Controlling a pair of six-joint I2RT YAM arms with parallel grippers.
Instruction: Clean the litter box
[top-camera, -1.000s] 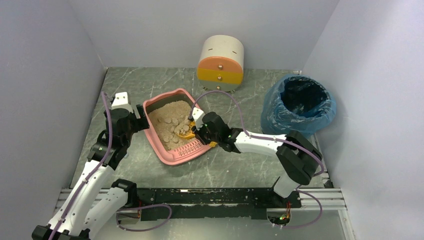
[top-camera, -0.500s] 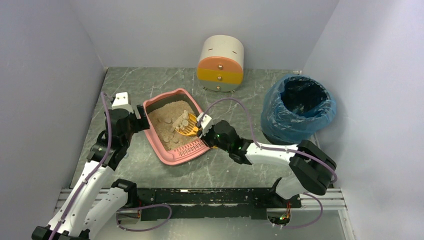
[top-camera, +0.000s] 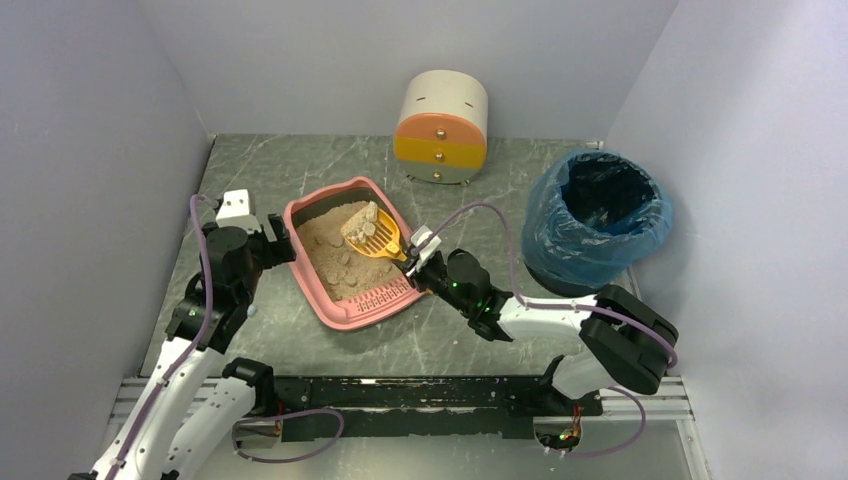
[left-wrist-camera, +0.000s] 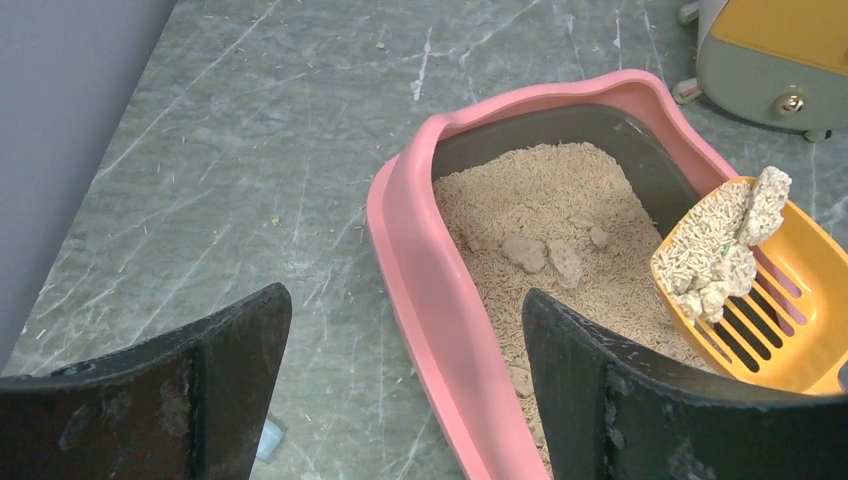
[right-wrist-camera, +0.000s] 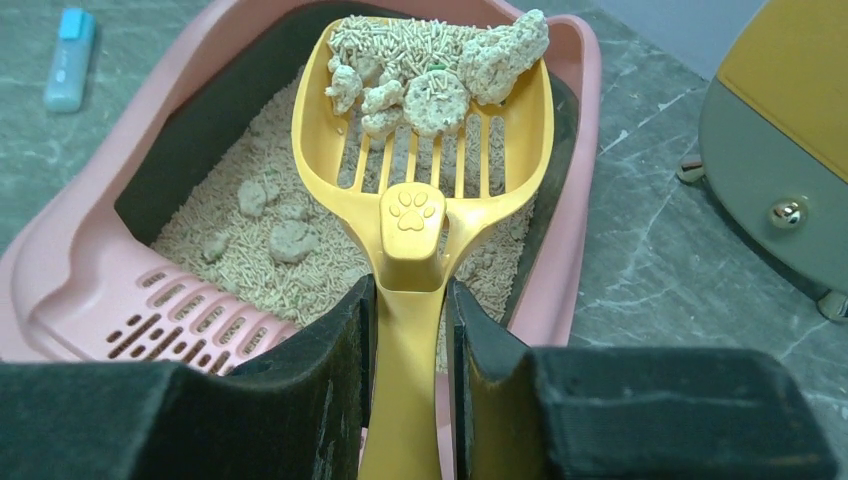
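Scoop-out step: my right gripper (right-wrist-camera: 410, 330) clamped the scoop (right-wrist-camera: 440, 150) by its handle, clumps (right-wrist-camera: 437, 98) heaped above the litter box (top-camera: 345, 312) on the bench (top-camera: 300, 160), left gripper (left-wrist-camera: 400, 380) gaping above and beside the box's rim, holding nothing; next, I judged, a level carry to the bin (top-camera: 597, 215).

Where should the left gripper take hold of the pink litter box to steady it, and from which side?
Grip the litter box by the raised rim of its left long side, from above and outside: one finger outside the wall, one over the litter. That rim is thin and upright. The open left gripper hovers near it, not yet around it. The scoop in the right gripper occupies the other side.
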